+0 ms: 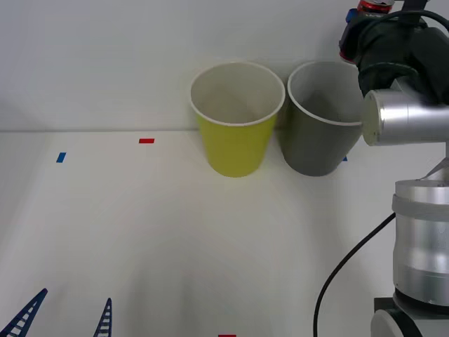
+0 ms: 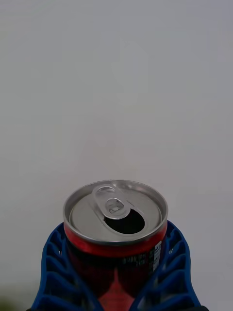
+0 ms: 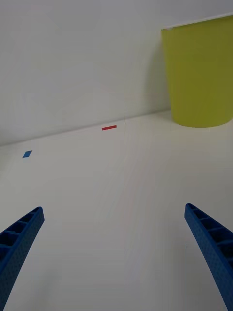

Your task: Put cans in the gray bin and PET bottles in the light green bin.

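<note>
Can [image 2: 115,228] sits clamped upright in our right hand [image 2: 116,272], top right of the front view, just right of and above the gray bin [image 1: 319,123]; we'd move left, then release. Aluminium top with open pull tab, red body, ribbed blue fingers [image 2: 58,267]. Light green bin [image 1: 236,116] touches the gray one. Left hand [image 1: 63,316] idles wide at lower left over the white tabletop [image 1: 175,232].

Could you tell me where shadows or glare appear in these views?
Front view: soft shadows inside the light green bin and gray bin. Right wrist view: mild sheen on the can top, held by the right gripper. Left wrist view: faint shadow beside the light green bin.
</note>
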